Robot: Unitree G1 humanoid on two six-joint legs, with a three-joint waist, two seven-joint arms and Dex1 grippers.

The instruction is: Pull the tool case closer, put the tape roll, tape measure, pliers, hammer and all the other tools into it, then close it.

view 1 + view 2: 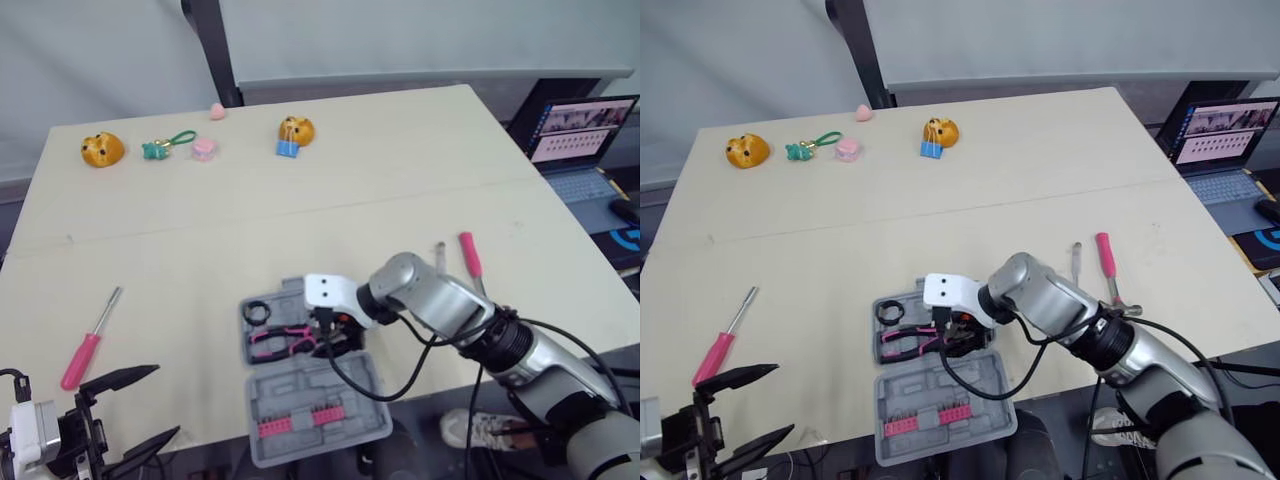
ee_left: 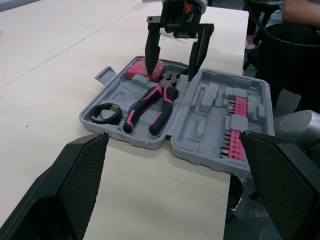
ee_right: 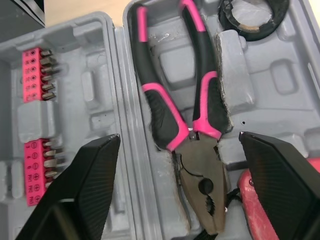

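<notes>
Pink-handled pliers (image 3: 185, 115) and black tape roll (image 2: 105, 112) lie in the open grey plastic case (image 1: 310, 400); pink-handled screwdriver (image 1: 88, 340) not yet in. Left gripper (image 1: 160, 405) and right gripper (image 2: 171, 72): fingers spread, empty.

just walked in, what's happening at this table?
The robot is packing the tool case, which lies open near the table's front edge. The pliers, tape roll and pink tape measure sit in its tray. The right end effector hangs open over the pliers' head, holding nothing. The left end effector is open, raised by the near left edge. A pink screwdriver and a pink-handled tool lie unpacked on the table.
</notes>
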